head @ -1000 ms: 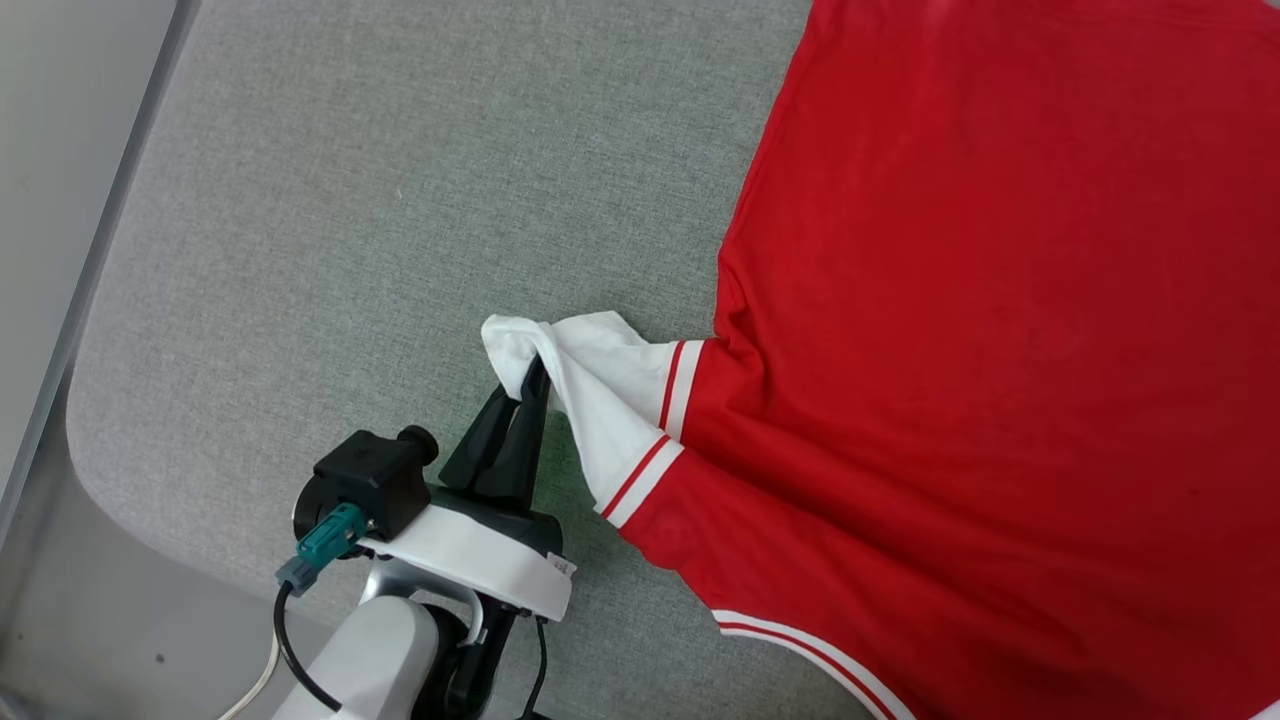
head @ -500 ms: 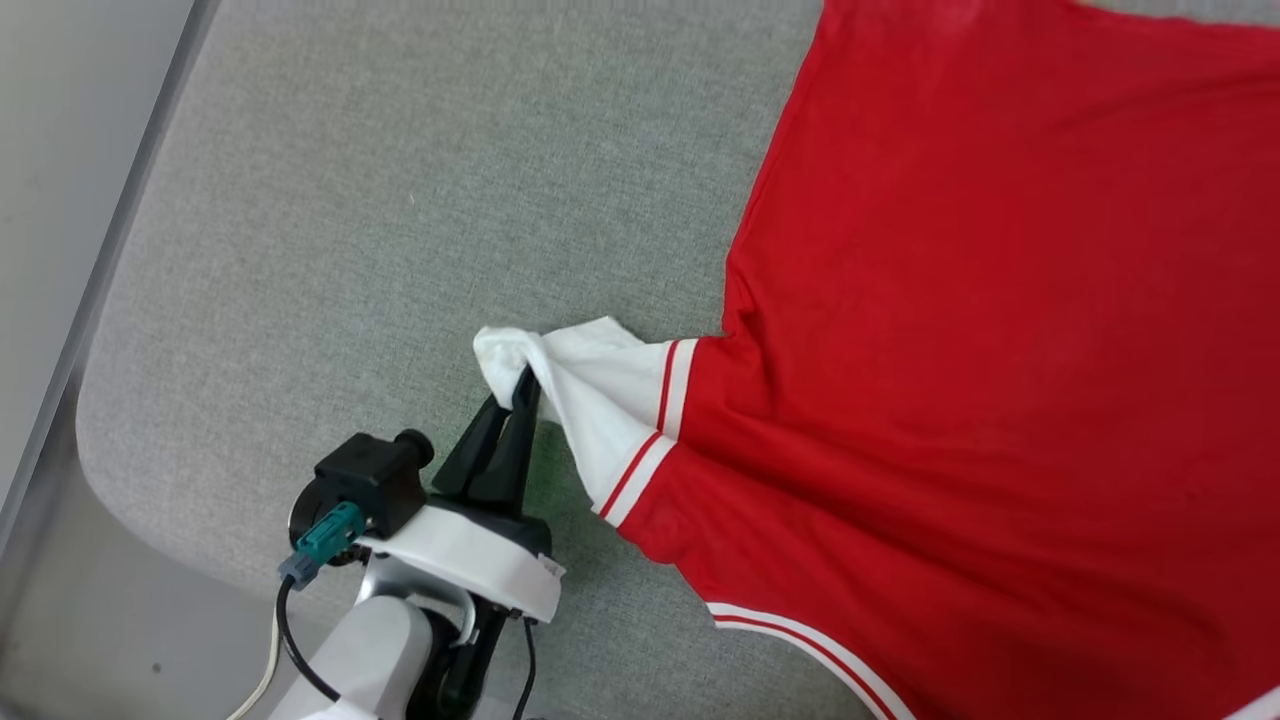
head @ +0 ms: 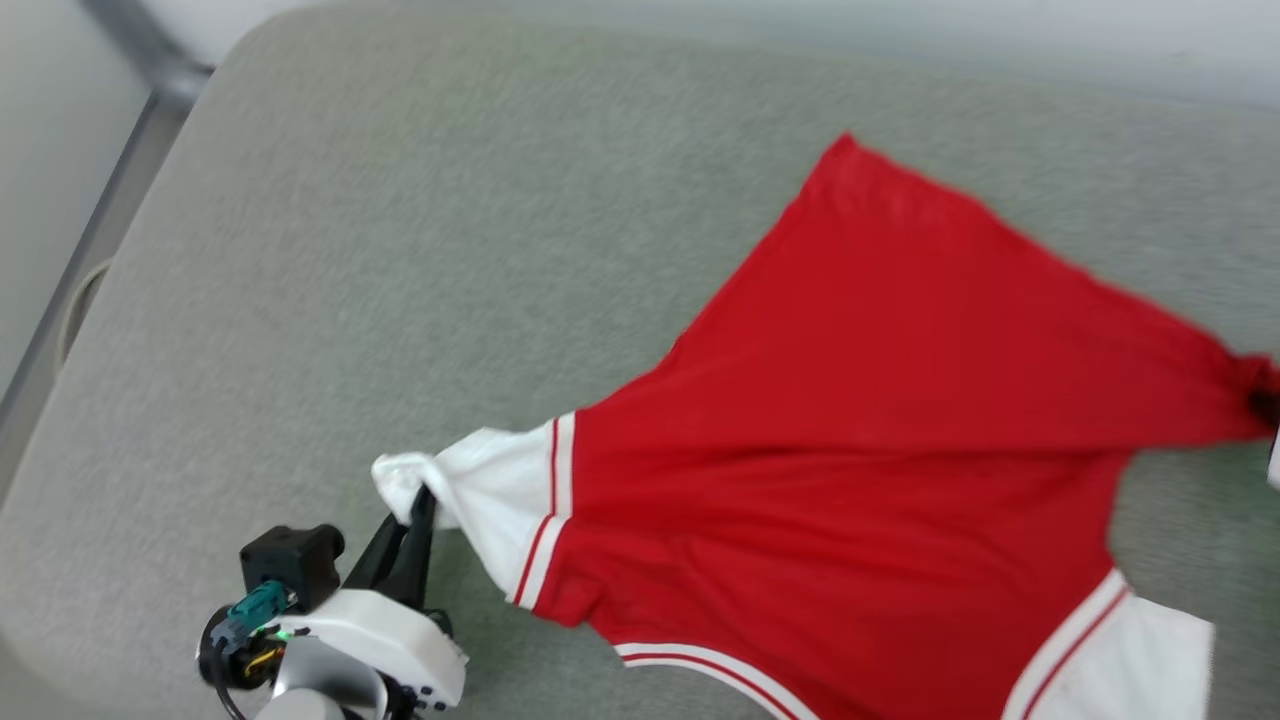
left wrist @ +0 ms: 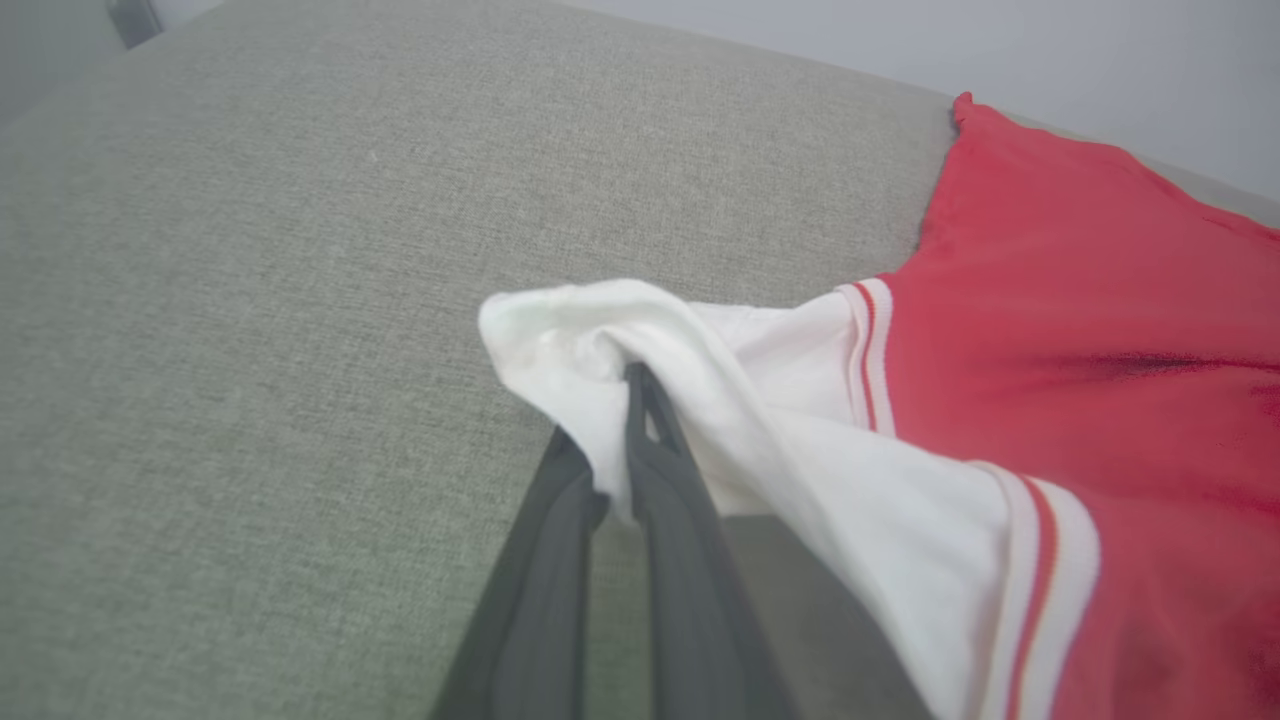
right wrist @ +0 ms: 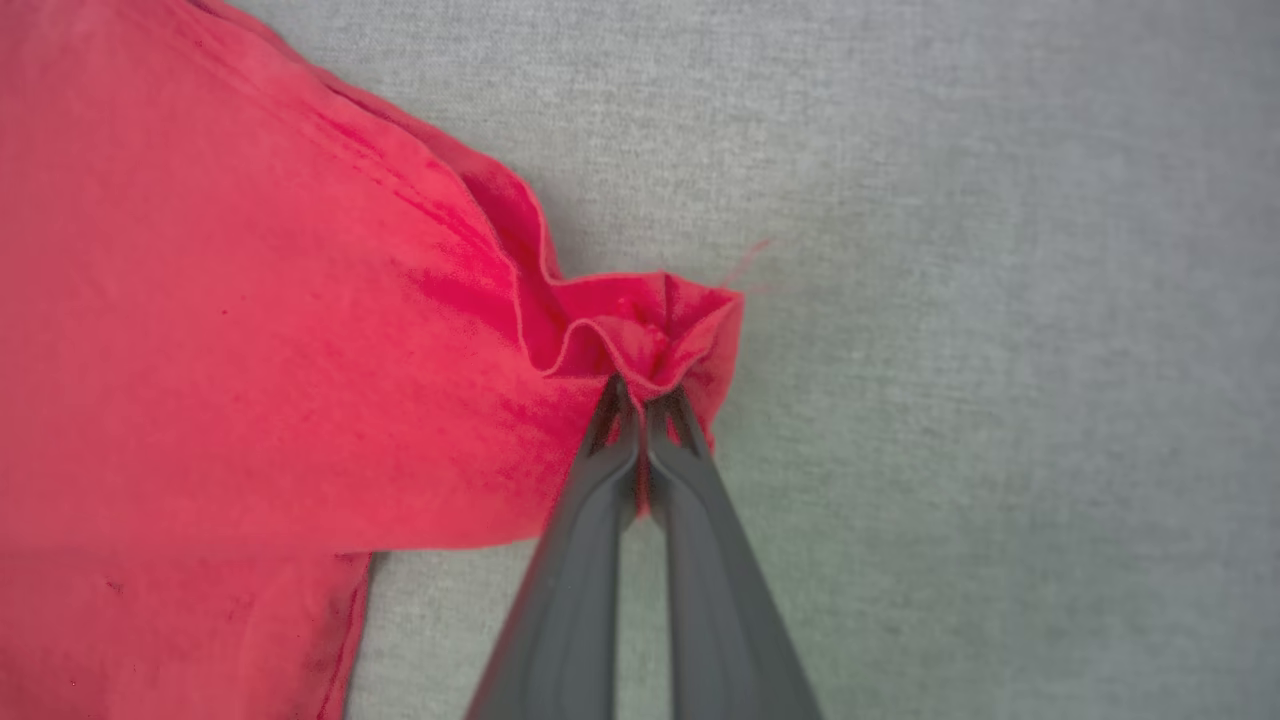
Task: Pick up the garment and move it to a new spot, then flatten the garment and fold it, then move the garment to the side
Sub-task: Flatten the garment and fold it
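The garment (head: 850,420) is a red shirt with white, stripe-trimmed sleeves, stretched across the grey padded surface (head: 400,250) with its plain red face up. My left gripper (head: 420,497) at the lower left is shut on the bunched end of a white sleeve (left wrist: 600,340), lifting it slightly off the padding. In the left wrist view that gripper (left wrist: 630,385) pinches white cloth between its dark fingers. My right gripper (right wrist: 640,395) is shut on a puckered corner of the red hem (right wrist: 650,320). In the head view that corner (head: 1250,385) is pulled taut at the right edge.
The padded surface has a rounded corner at the upper left (head: 230,50), with a metal rail (head: 90,230) and pale floor beyond. A second white sleeve (head: 1150,650) lies at the lower right. Bare padding spreads left of the shirt.
The head camera has tilted up and back, so more surface shows. The right gripper has shut on the red hem corner. The shirt now stretches taut between both grippers.
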Controlling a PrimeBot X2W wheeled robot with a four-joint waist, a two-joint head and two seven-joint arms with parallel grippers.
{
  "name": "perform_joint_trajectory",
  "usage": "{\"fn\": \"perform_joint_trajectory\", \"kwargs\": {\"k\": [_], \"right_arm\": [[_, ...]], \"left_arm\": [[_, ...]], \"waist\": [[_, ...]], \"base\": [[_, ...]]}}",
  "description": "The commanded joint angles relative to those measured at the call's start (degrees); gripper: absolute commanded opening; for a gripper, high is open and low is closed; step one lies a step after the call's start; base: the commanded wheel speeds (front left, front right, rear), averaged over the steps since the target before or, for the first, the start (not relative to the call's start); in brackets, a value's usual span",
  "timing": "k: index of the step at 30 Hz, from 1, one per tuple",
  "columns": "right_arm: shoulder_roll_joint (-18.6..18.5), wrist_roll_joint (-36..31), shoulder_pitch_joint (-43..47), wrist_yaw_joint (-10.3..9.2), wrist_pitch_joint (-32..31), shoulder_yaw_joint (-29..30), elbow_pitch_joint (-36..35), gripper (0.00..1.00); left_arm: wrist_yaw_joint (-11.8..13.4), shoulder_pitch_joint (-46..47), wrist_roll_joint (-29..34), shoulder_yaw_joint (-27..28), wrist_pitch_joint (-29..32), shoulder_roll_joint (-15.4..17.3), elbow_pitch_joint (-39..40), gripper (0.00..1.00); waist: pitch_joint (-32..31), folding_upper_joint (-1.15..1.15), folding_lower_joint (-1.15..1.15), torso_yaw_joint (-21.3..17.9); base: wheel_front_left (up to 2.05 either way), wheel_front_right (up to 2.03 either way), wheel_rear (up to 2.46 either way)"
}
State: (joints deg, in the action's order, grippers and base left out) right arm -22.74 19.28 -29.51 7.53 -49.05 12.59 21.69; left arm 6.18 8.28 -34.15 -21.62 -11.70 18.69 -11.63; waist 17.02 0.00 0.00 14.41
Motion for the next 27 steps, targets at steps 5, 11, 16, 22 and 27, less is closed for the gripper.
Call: {"fn": "perform_joint_trajectory", "kwargs": {"k": [5, 11, 16, 22, 27], "right_arm": [[2.4, 1.7, 11.9, -0.09, 1.7, 1.5, -5.5, 0.0], [7.7, 2.2, 23.6, -0.09, 4.7, 3.5, -11.9, 0.0], [13.6, 2.5, 32.0, -0.09, 6.4, 5.1, -14.6, 0.0], [18.0, 3.9, 37.4, -0.09, 10.4, 5.9, -14.4, 0.16], [19.1, 5.9, 35.4, -0.08, 20.4, 5.2, -12.7, 1.0]], "left_arm": [[1.5, -3.2, -1.2, 1.5, 1.0, 1.9, -0.7, 0.0], [2.8, -6.7, -2.5, 3.2, 0.9, 3.2, -0.8, 0.0], [3.9, -9.4, -2.7, 3.8, 1.3, 4.1, -1.0, 0.0], [4.3, -10.3, -2.9, 3.4, 2.7, 4.7, 0.6, 0.0], [4.5, -10.1, -2.8, 2.8, 3.5, 4.9, 2.0, 0.0]], "waist": [[-8.2, 0.0, 0.0, -9.2], [-10.7, 0.0, 0.0, -14.4], [-12.1, 0.0, 0.0, -17.2], [-12.1, 0.0, 0.0, -18.3], [-11.8, 0.0, 0.0, -18.1]], "base": [[0.0, 0.0, 0.0], [0.0, 0.0, 0.0], [0.0, 0.0, 0.0], [0.0, 0.0, 0.0], [0.0, 0.0, 0.0]]}}
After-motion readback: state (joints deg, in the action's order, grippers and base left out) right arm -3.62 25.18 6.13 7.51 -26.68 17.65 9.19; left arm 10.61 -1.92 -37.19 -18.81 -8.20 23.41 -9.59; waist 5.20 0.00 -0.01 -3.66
